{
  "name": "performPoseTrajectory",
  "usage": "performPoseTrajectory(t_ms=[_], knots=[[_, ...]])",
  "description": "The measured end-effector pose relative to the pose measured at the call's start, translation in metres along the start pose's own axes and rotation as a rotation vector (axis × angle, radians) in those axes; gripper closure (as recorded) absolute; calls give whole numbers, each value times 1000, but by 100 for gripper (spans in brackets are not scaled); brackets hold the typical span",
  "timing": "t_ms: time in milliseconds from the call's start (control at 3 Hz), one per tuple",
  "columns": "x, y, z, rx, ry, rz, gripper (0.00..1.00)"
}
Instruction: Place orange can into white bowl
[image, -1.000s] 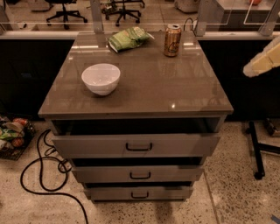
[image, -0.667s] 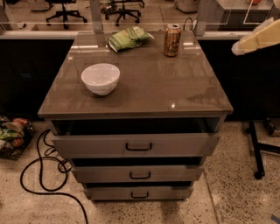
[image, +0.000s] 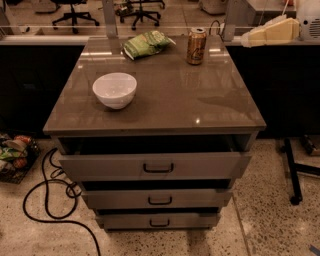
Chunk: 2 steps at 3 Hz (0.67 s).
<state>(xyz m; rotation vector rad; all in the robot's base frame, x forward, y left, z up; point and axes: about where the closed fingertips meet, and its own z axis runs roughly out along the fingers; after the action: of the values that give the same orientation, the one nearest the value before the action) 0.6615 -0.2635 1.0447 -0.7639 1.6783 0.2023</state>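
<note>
The orange can (image: 196, 46) stands upright near the back right of the grey cabinet top (image: 170, 95). The white bowl (image: 114, 90) sits empty on the left side of the top, well apart from the can. My gripper (image: 248, 40) is a pale cream shape in the air at the upper right, pointing left, to the right of the can and a little above it, not touching it.
A green crinkly snack bag (image: 146, 43) lies at the back, left of the can. The cabinet's three drawers (image: 157, 167) stand slightly open below. A black cable (image: 47, 200) and a basket (image: 15, 155) lie on the floor at left. Office chairs stand behind.
My gripper has moved up and to the left, from the right edge toward the can. The can, bowl and bag have not moved.
</note>
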Motion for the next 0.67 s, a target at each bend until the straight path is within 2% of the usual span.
performPoseTrajectory(t_ms=[333,667], knots=[[0,0,0,0,0,0,0],[6,-12,23,29,-29,18,0]])
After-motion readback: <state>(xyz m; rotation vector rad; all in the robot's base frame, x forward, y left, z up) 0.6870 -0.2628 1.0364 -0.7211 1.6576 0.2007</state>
